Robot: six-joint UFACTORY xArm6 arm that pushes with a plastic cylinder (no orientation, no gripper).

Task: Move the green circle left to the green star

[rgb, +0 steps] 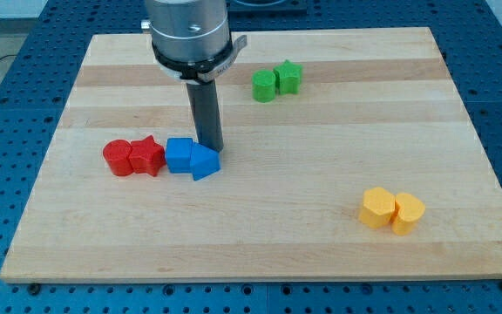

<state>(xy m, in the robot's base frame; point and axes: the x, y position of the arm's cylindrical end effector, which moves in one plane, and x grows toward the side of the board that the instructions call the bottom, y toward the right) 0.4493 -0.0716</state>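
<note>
Where rod meets blue blocks (pixel 192 158), my tip (pixel 210 148) partly hidden

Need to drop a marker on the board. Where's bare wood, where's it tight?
Free: the middle, between the green circle with green star and the yellow blocks; also the bottom-left corner below the red blocks. Crowded: left-centre, where my tip sits against the blue blocks.

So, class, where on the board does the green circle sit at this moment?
The green circle sits near the view's top, right of centre, touching the left side of the green star, up and right of my tip.
</note>
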